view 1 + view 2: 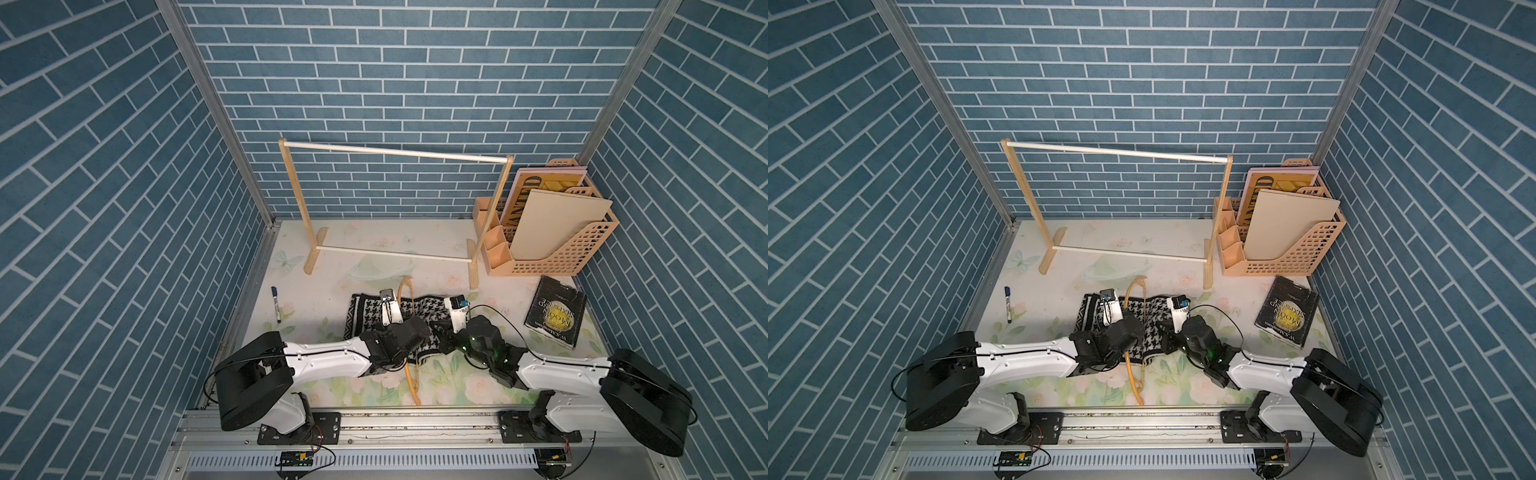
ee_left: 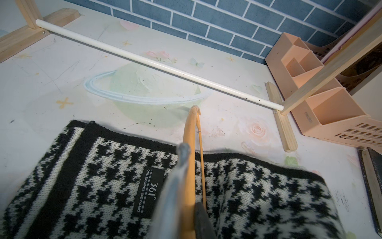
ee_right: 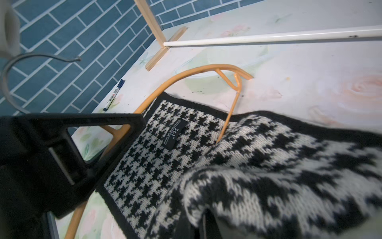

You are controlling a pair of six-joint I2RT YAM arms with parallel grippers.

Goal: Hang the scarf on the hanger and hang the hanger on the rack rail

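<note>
Scarf: the black-and-white houndstooth knitted scarf with a black border lies on the counter between the two arms, in front of the rack. Its flat part shows a small dark label.
Hanger: the thin orange-tan wooden clothes hanger crosses the scarf. In both top views one tip points toward the rack and the other toward the counter's front edge. Its slim bottom bar disappears under a raised fold of the scarf.
Hook: the hanger's grey metal hook curves up beyond the left end effector.
Left end effector: the left end effector has its fingers together on the hanger's curved shoulder, above the scarf.
Right end effector: the right end effector is closed and pinches a bunched, lifted fold on the scarf's right part.
Counter: the pale floral-print counter carries everything.
Rack: the large wooden-post rack with white rails stands behind the scarf, near the back wall.
Organiser: the peach plastic desk organiser stands just beside the rack's right foot and holds upright boards.
Book: the black book with a gold disc on its cover lies flat to the right of the scarf, apart from it.
Marker: the white marker with a blue cap lies to the left of the scarf, apart from it.
</note>
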